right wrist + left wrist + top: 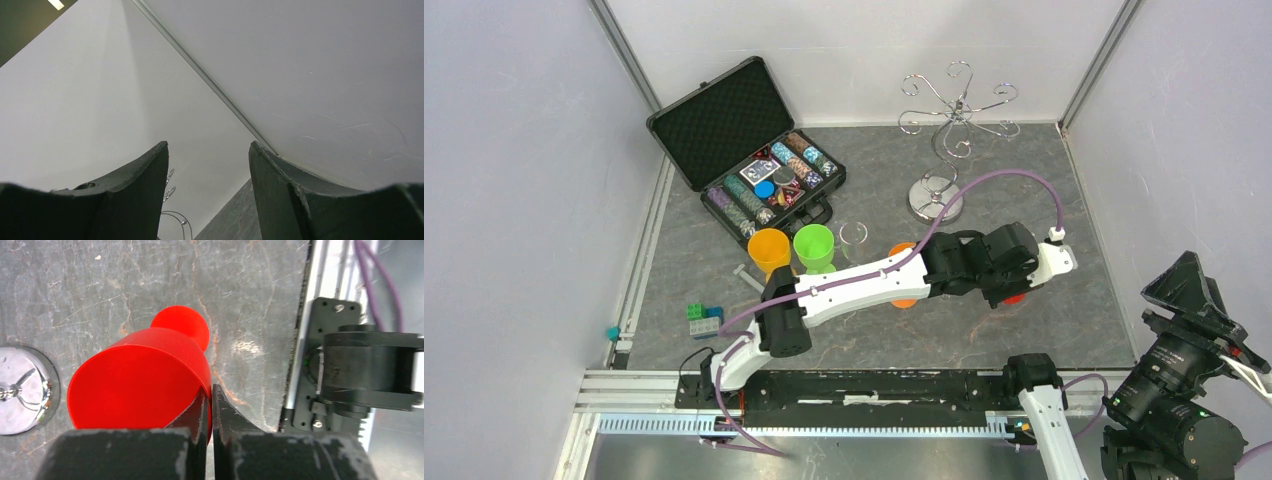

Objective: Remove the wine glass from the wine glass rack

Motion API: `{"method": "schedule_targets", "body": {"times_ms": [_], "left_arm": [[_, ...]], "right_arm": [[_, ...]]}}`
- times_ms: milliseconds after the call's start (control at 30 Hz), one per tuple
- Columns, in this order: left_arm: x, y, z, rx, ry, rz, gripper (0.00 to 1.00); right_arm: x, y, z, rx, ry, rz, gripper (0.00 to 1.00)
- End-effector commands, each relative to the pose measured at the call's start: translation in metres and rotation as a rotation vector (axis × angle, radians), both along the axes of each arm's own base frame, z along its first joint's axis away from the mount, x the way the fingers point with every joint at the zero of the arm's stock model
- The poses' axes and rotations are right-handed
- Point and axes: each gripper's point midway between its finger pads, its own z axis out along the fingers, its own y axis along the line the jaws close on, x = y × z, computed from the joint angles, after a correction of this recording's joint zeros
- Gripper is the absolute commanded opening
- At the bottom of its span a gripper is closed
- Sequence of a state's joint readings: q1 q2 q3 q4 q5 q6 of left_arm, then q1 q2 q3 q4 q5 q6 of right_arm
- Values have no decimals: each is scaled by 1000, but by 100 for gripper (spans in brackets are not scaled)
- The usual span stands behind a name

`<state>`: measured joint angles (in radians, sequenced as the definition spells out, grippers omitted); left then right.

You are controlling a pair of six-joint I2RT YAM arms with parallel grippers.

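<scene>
The wine glass point(135, 375) is red plastic, with its round foot point(182, 325) farther from the camera than its bowl. My left gripper point(210, 387) is shut on the bowl's rim, one finger inside and one outside. From above, only a sliver of the red glass point(1014, 297) shows under that gripper point(1012, 280), near the table's front right. The wine glass rack point(954, 115) stands empty at the back; its shiny base point(20, 390) is left of the glass. My right gripper point(207, 147) is open and empty, pointing up at the wall, at the far right point(1192, 285).
An open black case of poker chips point(744, 150) lies at the back left. An orange cup point(769, 248), a green cup point(814, 245) and a clear glass point(852, 236) stand mid-table. An orange object point(904, 300) is partly under my left arm. Toy blocks point(704, 315) lie front left.
</scene>
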<state>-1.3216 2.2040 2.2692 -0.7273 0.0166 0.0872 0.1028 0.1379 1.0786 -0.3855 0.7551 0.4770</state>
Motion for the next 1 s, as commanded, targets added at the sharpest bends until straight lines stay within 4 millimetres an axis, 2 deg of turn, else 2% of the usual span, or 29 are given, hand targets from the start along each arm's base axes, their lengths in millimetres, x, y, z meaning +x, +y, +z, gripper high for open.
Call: {"method": "schedule_targets", "body": {"times_ms": [0, 200, 367, 567, 733, 967], "left_arm": [[15, 0, -3, 55, -133, -59, 2], [21, 2, -28, 129, -170, -81, 4], [14, -1, -37, 134, -150, -124, 8], [16, -4, -45, 147, -149, -119, 10], [18, -7, -38, 130, -156, -104, 22], [21, -14, -11, 55, -175, -80, 38]], "right_arm": [[3, 2, 3, -10, 16, 12, 65], [12, 6, -5, -4, 30, 31, 65], [15, 8, -6, -5, 37, 45, 65], [16, 9, -7, -6, 41, 52, 64], [19, 11, -7, -8, 46, 64, 64], [20, 13, -5, -11, 46, 76, 65]]}}
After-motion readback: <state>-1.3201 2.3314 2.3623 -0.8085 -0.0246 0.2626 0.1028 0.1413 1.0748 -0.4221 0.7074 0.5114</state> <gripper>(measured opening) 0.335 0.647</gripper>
